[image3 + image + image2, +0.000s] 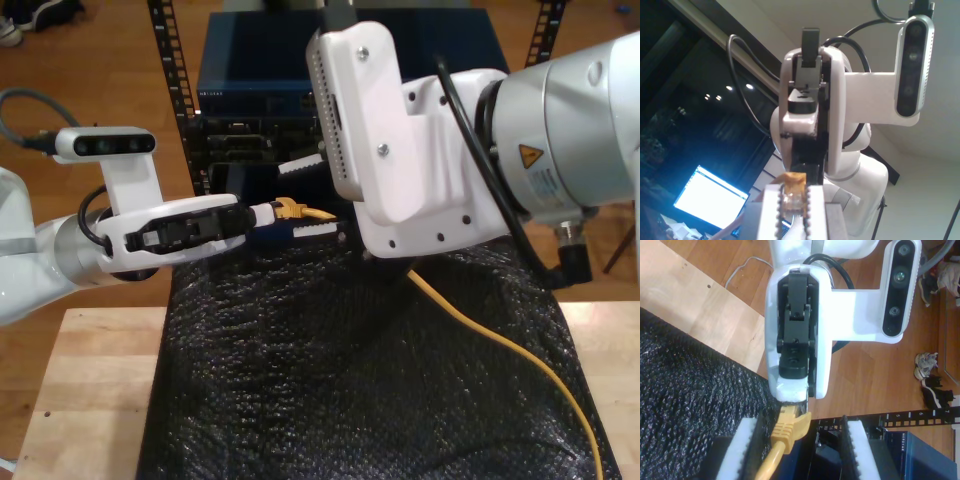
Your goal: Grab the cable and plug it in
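The yellow cable (500, 345) runs across the black mat from the exterior view's lower right and passes under the big arm there. Its yellow boot (293, 209) hangs in the air in front of the rack. My first gripper (262, 212), on the arm at the exterior view's left, is shut on the cable's clear plug (794, 200). My second gripper (310, 198), on the arm at the exterior view's right, is open. Its ridged pads (745, 450) stand wide apart on either side of the cable (785, 430), which lies close to one pad.
A rack with a blue network switch (260, 70) and port rows stands behind the grippers. Black bubble-textured matting (350, 370) covers the wooden table (90, 390). Shoes (930, 375) lie on the wooden floor. A lit monitor (710, 197) glows in the background.
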Controlling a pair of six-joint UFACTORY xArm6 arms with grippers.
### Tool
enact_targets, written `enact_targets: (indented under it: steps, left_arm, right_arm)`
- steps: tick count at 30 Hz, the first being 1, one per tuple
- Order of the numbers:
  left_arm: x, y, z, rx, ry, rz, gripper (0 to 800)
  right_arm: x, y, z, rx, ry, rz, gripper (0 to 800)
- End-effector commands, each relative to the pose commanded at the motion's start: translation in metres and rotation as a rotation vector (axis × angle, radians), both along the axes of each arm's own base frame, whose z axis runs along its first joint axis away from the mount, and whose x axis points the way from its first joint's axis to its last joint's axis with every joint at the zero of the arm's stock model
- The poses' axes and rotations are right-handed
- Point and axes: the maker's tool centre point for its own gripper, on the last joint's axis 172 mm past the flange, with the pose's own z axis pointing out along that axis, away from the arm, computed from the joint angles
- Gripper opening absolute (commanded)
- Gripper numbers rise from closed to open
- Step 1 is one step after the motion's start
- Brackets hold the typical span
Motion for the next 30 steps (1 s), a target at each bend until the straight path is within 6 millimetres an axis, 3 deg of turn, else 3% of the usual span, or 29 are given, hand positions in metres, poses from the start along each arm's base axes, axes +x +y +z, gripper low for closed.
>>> enact_targets:
  steps: [11,30]
  left_arm:
    - [-0.0016,0.0005,0.0012,-0.004,0.000,-0.005,2]
    - [0.0039,0.0024,0.0066,-0.018,0.015,0.004,2]
  right_arm:
    - [0.0046,-0.0006,0.0010,0.010,-0.013,-0.015,287]
    - [0.0009,0.0025,0.0008,0.011,-0.012,-0.005,270]
